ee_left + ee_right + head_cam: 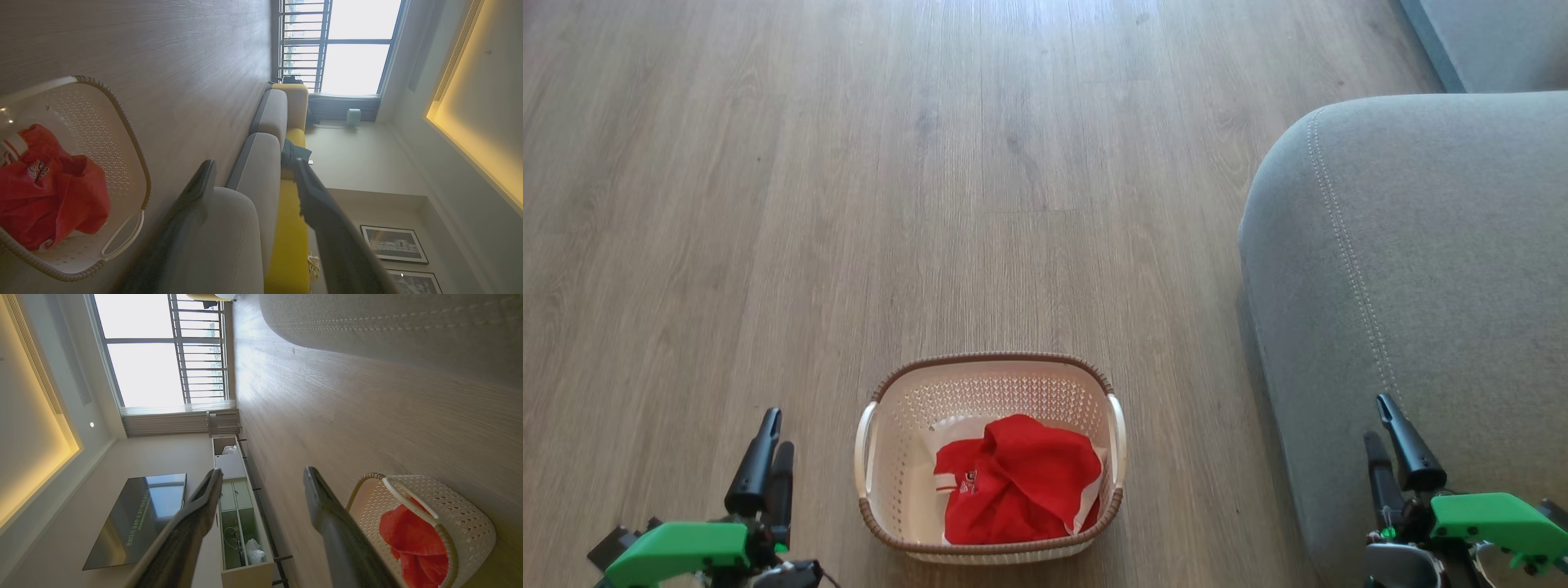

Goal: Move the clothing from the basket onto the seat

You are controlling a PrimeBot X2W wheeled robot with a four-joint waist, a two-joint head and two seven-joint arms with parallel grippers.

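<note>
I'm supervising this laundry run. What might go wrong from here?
1. The clothing is one crumpled heap in the basket; a pinch may lift only part, or drag the light-looking basket along.
2. The seat sits to the right, raised off the floor; trailing fabric could snag the basket's rim or drop short.
3. The left end effector and right end effector, both open, flank the basket; either might hit a handle descending.

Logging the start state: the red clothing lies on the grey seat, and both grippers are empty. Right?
No: the head view shows the red clothing lying in the basket on the floor, not on the grey seat. The left gripper and right gripper are indeed empty.
</note>
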